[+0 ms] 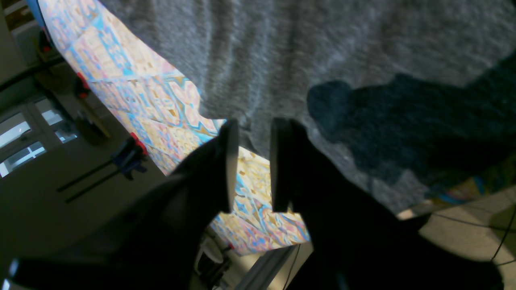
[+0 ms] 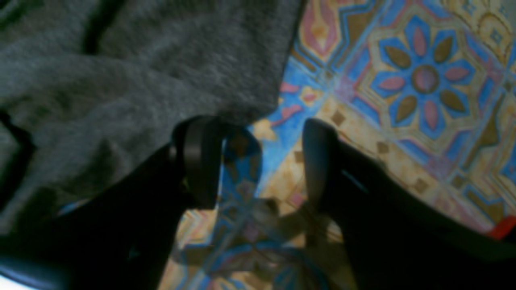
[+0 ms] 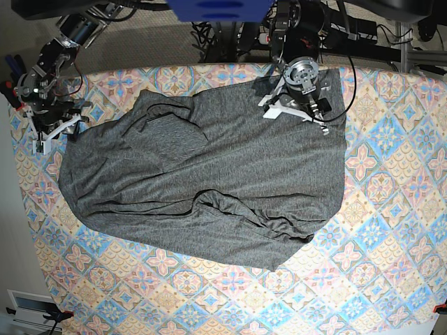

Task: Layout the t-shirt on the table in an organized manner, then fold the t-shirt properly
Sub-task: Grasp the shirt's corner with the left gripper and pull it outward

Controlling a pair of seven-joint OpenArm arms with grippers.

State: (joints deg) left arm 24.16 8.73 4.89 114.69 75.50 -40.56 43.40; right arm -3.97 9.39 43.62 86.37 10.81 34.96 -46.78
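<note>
The dark grey t-shirt (image 3: 209, 174) lies spread and wrinkled across the left and middle of the table (image 3: 391, 209), with a bunched fold near its lower edge. At the shirt's far edge, my left gripper (image 3: 297, 105) hovers. In the left wrist view this gripper (image 1: 254, 125) shows a narrow gap with the t-shirt (image 1: 322, 48) and the table (image 1: 133, 92) behind it. My right gripper (image 3: 52, 132) is at the shirt's left corner. In its wrist view it (image 2: 258, 125) stands partly open over bare table (image 2: 403, 80), one finger (image 2: 197, 161) at the t-shirt's (image 2: 121, 72) edge.
Red and blue clamps (image 1: 135, 153) sit on the table's edge, with floor beyond. Cables and arm bases (image 3: 293, 28) crowd the far side. A blue object (image 3: 216, 8) hangs at the top. The table's right part and near strip show bare pattern.
</note>
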